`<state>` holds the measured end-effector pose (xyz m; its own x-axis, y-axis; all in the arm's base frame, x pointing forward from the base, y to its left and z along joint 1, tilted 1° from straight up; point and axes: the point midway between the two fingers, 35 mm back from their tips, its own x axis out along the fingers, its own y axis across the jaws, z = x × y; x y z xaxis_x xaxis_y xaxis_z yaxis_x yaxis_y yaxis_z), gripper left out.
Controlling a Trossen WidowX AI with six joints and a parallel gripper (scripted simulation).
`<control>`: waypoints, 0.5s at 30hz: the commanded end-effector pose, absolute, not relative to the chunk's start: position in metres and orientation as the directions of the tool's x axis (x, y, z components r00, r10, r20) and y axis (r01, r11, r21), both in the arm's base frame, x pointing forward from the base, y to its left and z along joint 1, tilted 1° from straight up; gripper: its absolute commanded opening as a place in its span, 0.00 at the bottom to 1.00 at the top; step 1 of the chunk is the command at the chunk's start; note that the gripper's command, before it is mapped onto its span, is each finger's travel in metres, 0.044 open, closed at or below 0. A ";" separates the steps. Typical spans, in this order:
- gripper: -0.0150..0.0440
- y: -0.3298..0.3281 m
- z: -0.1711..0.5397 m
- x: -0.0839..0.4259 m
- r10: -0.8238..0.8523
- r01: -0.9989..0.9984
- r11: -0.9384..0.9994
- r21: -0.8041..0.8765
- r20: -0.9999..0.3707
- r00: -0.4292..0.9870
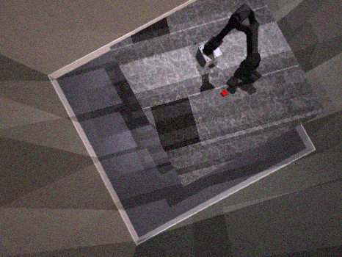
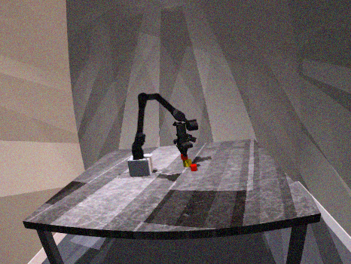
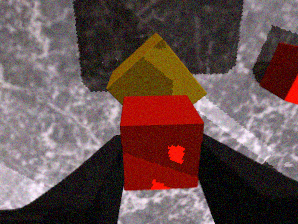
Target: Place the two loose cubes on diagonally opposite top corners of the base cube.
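My gripper (image 2: 184,154) (image 3: 158,142) points down, shut on a red cube (image 2: 183,157) (image 3: 162,142), which looks level. The yellow base cube (image 2: 187,164) (image 3: 186,84) stands on the table just below and beyond it, turned cornerwise in the wrist view. The held cube hides its near part; whether they touch cannot be told. The other red cube (image 1: 224,93) (image 2: 193,167) (image 3: 278,70) lies on the table a short way from the yellow one, partly cut off at the wrist view's right edge. In the top view the arm hides the yellow and held cubes.
The pale box (image 2: 139,167) under the arm's foot stands left of the cubes in the exterior view. The table's front edge (image 2: 169,234) is far from them. Dark shadows fall across the table top, one around the yellow cube in the wrist view.
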<state>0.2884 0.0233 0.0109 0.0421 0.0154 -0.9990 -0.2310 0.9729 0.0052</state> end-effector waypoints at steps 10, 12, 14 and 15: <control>0.43 0.023 0.007 0.287 0.012 -0.225 0.974 0.004 -0.999 0.034; 0.43 0.023 0.006 0.287 0.012 -0.226 0.974 0.004 -0.999 0.034; 0.43 0.023 0.005 0.287 0.012 -0.226 0.974 0.004 -0.999 0.034; 0.43 0.023 0.005 0.287 0.012 -0.226 0.974 0.004 -0.999 0.034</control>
